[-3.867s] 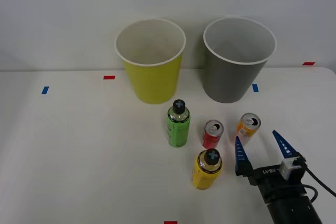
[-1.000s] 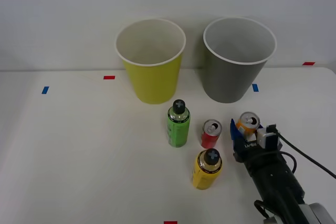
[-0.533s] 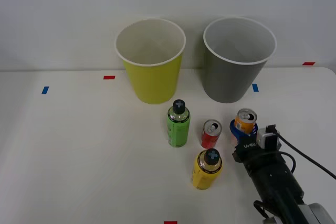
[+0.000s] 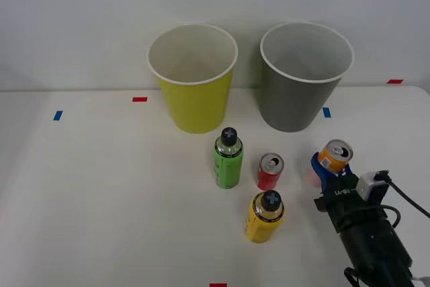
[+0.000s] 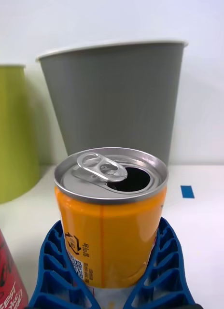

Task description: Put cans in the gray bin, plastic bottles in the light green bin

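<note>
Right gripper point(image 4: 330, 169) jaws pinched orange can point(image 4: 334, 154); can had left former spot beside red can point(image 4: 270, 171), lifted off table point(image 4: 101, 186). Grasp judged secure; nxt gray bin point(image 4: 306, 75).

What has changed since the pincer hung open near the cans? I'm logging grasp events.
The right pincer moved forward, shut on the orange can and carried it up and to the right, off its old spot. The red can, both bottles and both bins stayed put.
</note>
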You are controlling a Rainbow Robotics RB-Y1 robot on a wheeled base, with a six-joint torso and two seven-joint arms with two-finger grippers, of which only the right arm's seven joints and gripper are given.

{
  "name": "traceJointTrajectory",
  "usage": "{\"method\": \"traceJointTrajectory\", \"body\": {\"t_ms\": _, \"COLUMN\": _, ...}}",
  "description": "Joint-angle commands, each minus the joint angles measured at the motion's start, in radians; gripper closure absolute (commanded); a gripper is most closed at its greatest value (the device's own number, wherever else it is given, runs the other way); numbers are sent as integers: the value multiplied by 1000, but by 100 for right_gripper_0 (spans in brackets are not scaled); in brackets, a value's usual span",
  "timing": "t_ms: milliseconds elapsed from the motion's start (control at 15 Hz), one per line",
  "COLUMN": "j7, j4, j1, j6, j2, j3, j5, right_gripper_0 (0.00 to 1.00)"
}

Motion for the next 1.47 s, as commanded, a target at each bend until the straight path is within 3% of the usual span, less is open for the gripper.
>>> {"method": "traceJointTrajectory", "body": {"t_ms": 67, "j7": 6, "j4": -53, "j1": 10, "j6": -35, "j2": -99, "j3": -13, "j5": -142, "right_gripper_0": 100}}
{"method": "traceJointTrajectory", "body": {"t_ms": 200, "j7": 4, "j4": -126, "j1": 18, "j6": -35, "j2": -143, "j3": -12, "j5": -237, "right_gripper_0": 100}}
{"method": "traceJointTrajectory", "body": {"t_ms": 400, "j7": -2, "j4": -254, "j1": 20, "j6": -35, "j2": -151, "j3": -8, "j5": -408, "right_gripper_0": 100}}
{"method": "traceJointTrajectory", "body": {"t_ms": 533, "j7": -5, "j4": -330, "j1": 15, "j6": -12, "j2": -151, "j3": -5, "j5": -466, "right_gripper_0": 100}}
{"method": "traceJointTrajectory", "body": {"t_ms": 800, "j7": -10, "j4": -439, "j1": -83, "j6": 148, "j2": -99, "j3": -19, "j5": -497, "right_gripper_0": 100}}
{"method": "traceJointTrajectory", "body": {"t_ms": 1067, "j7": 1, "j4": -439, "j1": -306, "j6": 427, "j2": -10, "j3": -108, "j5": -481, "right_gripper_0": 100}}
{"method": "traceJointTrajectory", "body": {"t_ms": 1333, "j7": 24, "j4": -439, "j1": -487, "j6": 742, "j2": 4, "j3": -180, "j5": -463, "right_gripper_0": 100}}
{"method": "traceJointTrajectory", "body": {"t_ms": 1467, "j7": 29, "j4": -412, "j1": -551, "j6": 817, "j2": 4, "j3": -197, "j5": -461, "right_gripper_0": 100}}
